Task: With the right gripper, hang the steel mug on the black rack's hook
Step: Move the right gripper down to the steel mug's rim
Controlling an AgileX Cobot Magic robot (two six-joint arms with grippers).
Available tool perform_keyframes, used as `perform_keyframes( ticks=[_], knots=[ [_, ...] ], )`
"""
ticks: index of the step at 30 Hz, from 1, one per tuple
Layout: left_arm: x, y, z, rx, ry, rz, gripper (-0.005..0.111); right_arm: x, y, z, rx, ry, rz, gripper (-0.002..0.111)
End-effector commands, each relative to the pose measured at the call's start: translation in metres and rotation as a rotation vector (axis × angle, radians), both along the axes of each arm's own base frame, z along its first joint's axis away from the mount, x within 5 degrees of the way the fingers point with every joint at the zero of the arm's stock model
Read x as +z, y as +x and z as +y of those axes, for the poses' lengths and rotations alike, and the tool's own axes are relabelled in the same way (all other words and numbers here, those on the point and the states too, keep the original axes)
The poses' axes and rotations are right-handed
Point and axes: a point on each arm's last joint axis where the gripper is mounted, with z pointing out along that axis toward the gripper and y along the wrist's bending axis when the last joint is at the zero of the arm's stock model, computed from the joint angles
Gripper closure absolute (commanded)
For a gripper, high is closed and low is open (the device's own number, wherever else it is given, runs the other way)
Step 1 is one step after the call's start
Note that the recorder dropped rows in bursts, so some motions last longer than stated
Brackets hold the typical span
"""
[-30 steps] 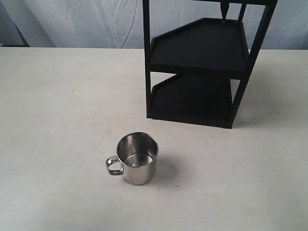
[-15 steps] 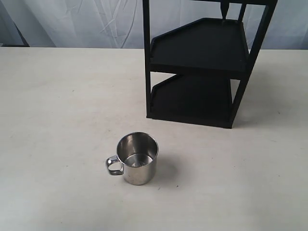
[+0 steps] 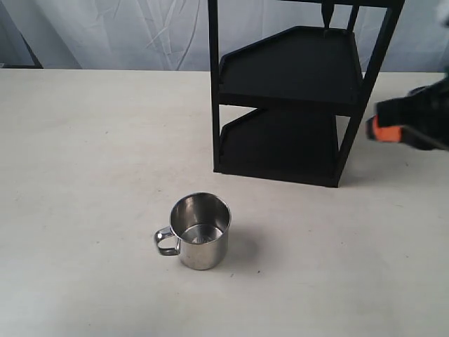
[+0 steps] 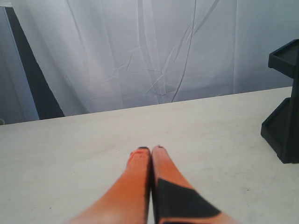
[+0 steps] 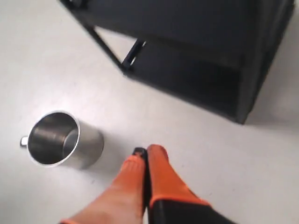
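The steel mug (image 3: 201, 230) stands upright on the table's near middle, handle (image 3: 165, 241) pointing left. In the right wrist view the steel mug (image 5: 61, 140) lies off to one side of my right gripper (image 5: 147, 150), which is shut on nothing. In the exterior view the right gripper (image 3: 382, 128) enters from the right edge, beside the black rack (image 3: 295, 91) and well above the table. The hook (image 3: 325, 12) hangs from the rack's top bar. My left gripper (image 4: 150, 149) is shut and empty over bare table.
A white curtain (image 3: 105, 31) hangs behind the table. The rack's corner (image 4: 285, 112) shows at the edge of the left wrist view. Open tabletop (image 3: 84, 154) stretches left of the mug and rack.
The right gripper has come into the exterior view from the right edge; it was out of view before. The mug and rack have not moved.
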Motion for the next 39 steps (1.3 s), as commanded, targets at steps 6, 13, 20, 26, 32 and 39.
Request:
perform_keyframes(
  ticks=[6,13,20,26,32,39],
  knots=[
    [0.001,0.0,0.0,-0.005,-0.003,-0.009,0.105,-0.058,0.026,0.11,0.275,-0.256,0.294,0.108],
    [0.001,0.0,0.0,-0.005,-0.003,-0.009,0.105,-0.075,0.046,0.153,0.239,-0.272,0.358,0.071],
    [0.001,0.0,0.0,-0.005,-0.003,-0.009,0.105,-0.088,0.06,0.163,0.233,-0.281,0.363,0.052],
    [0.001,0.0,0.0,-0.005,-0.003,-0.009,0.105,-0.107,0.066,0.168,0.22,-0.288,0.373,0.065],
    [0.001,0.0,0.0,-0.005,-0.003,-0.009,0.105,-0.12,0.075,0.174,0.192,-0.26,0.333,0.065],
    [0.001,0.0,0.0,-0.005,-0.003,-0.009,0.105,-0.134,0.08,0.177,0.177,-0.255,0.336,0.104]
  ],
)
